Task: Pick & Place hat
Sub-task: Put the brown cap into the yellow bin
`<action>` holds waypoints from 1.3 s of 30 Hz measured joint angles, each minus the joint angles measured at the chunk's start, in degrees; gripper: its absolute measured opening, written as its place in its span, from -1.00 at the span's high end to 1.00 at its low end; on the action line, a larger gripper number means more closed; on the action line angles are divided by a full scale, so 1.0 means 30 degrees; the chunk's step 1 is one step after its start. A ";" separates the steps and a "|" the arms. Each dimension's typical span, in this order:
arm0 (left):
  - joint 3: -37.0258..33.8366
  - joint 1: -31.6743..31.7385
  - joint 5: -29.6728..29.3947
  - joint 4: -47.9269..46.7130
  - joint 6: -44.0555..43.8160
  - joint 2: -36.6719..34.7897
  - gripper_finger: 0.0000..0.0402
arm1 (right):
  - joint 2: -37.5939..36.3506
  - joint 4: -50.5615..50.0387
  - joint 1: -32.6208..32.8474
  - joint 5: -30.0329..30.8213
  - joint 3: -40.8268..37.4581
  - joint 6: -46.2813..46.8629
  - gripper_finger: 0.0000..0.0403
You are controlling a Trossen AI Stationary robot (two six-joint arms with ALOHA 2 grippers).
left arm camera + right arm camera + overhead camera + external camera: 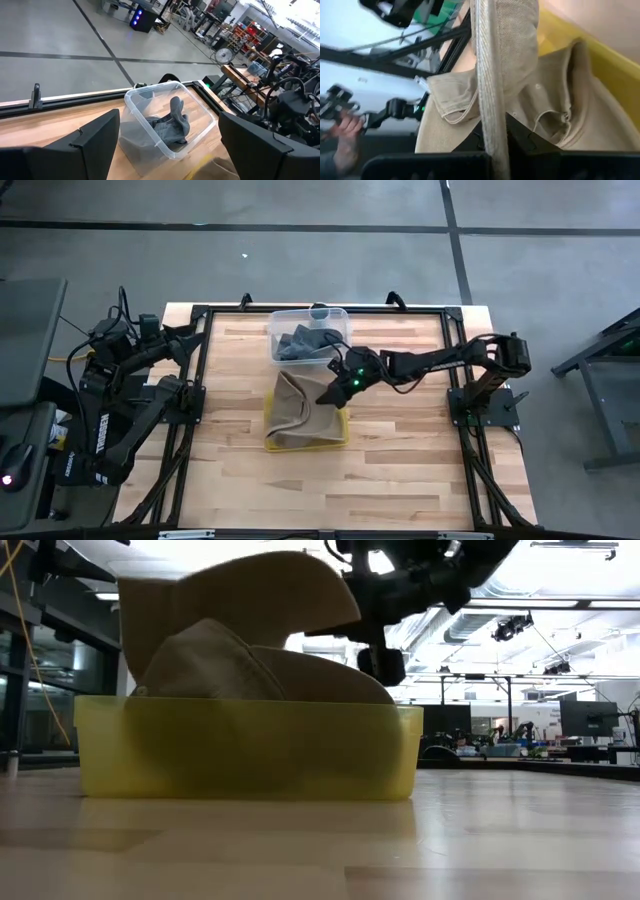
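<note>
Right end effector [325,395] is clamped on the tan hat's [296,412] brim over the yellow bin [340,442] mid-worktop; I lower before releasing, since it probably overhangs.

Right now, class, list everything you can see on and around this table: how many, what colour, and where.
hat: one, tan, in the yellow bin, its brim pinched and raised by the right gripper
yellow bin: one, yellow, middle of the table
clear bin: one, transparent, at the table's far edge, just behind the yellow bin
dark garment: one, grey, crumpled inside the clear bin
table: one, pale wood with a black frame
right gripper: one, dark, over the yellow bin, shut on the hat's brim
left gripper: one, dark, open, held back at the table's left side
</note>
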 joint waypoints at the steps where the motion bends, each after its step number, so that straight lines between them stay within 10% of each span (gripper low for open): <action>1: 0.0000 0.0000 -0.0003 -0.0005 -0.0004 0.0000 -0.58 | 0.0000 0.0114 0.0107 0.0382 -0.0141 0.0221 0.97; 39: 0.0000 -0.0007 -0.0014 -0.0005 -0.0576 0.0007 -0.58 | 0.2608 0.1574 0.1314 0.0705 -0.0956 0.2929 0.97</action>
